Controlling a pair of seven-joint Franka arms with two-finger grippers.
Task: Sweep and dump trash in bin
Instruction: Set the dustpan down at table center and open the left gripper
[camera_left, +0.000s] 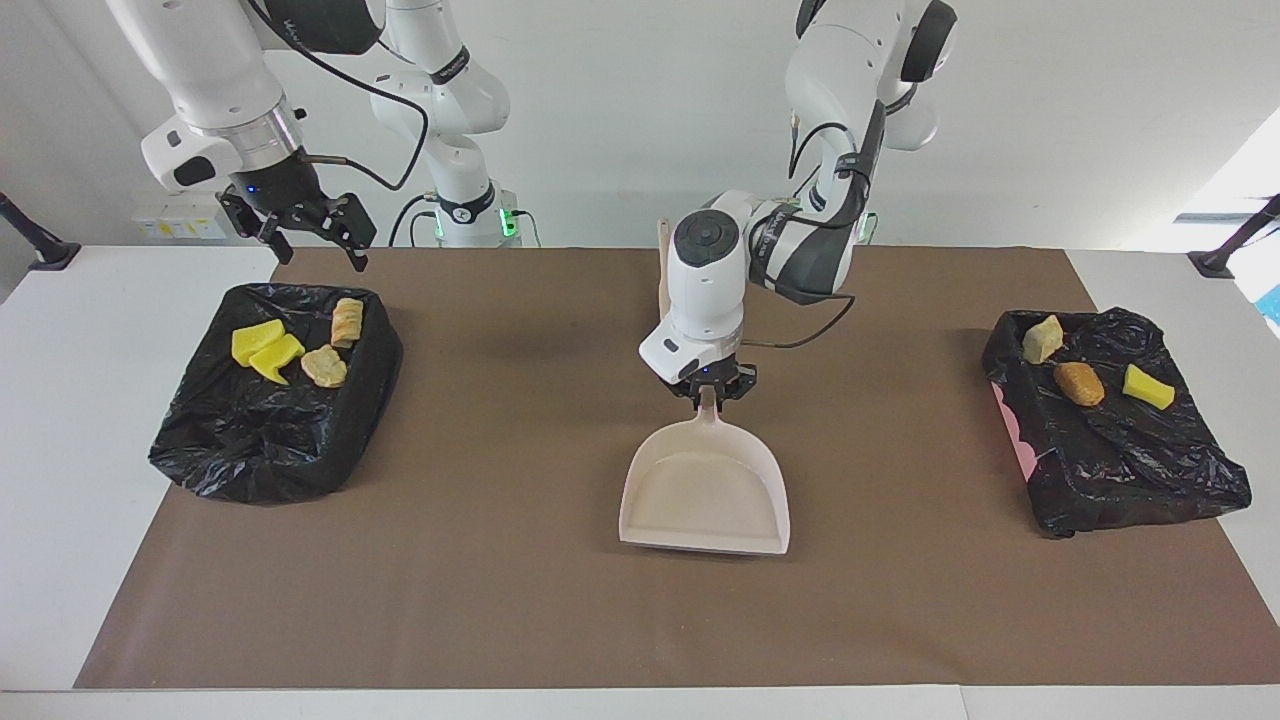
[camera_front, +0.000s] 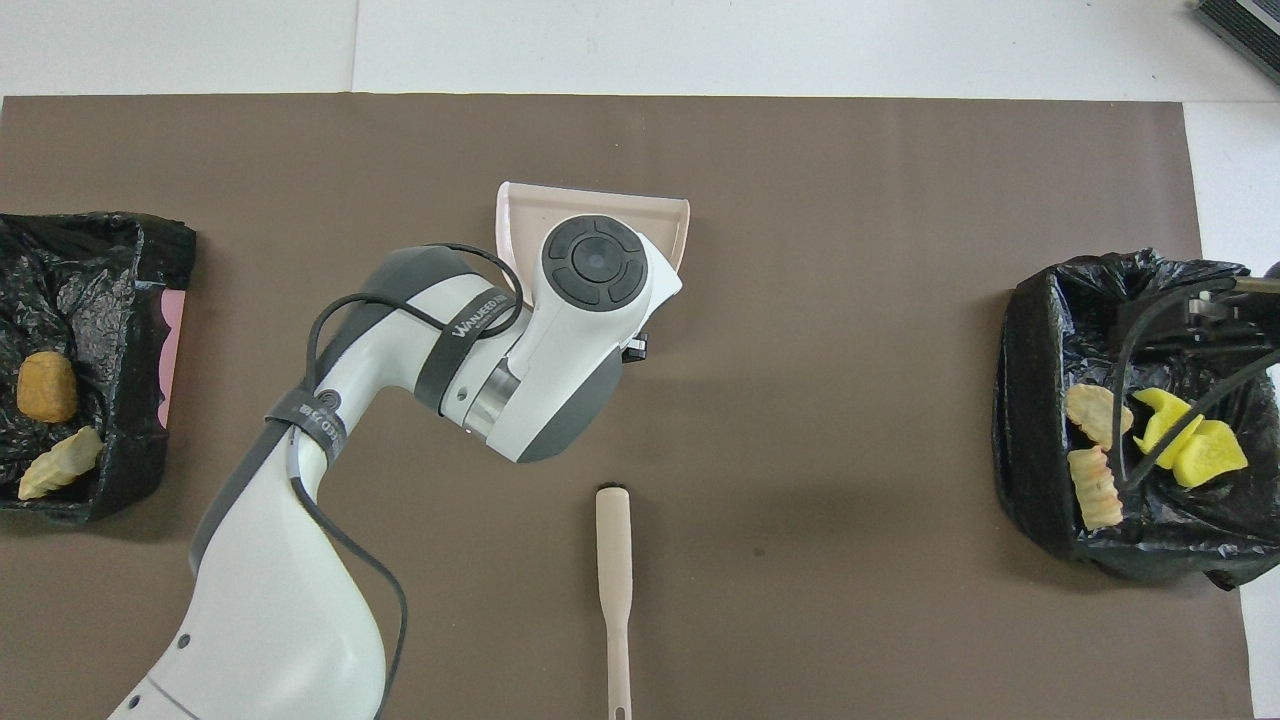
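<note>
Left gripper (camera_left: 708, 392) clamps the dustpan (camera_left: 705, 490) handle; right gripper (camera_left: 305, 228) hangs open over a bin (camera_left: 275, 440)

A wide stretch of bare brown mat (camera_left: 500, 420) lies open between the dustpan (camera_left: 705, 490) at the table's middle and each black-lined bin. One bin (camera_left: 275, 400) sits at the right arm's end, the other bin (camera_left: 1110, 430) at the left arm's end. The left arm (camera_front: 300, 480) spans the mat near the robots. A brush handle (camera_front: 614, 580) lies beside it.
</note>
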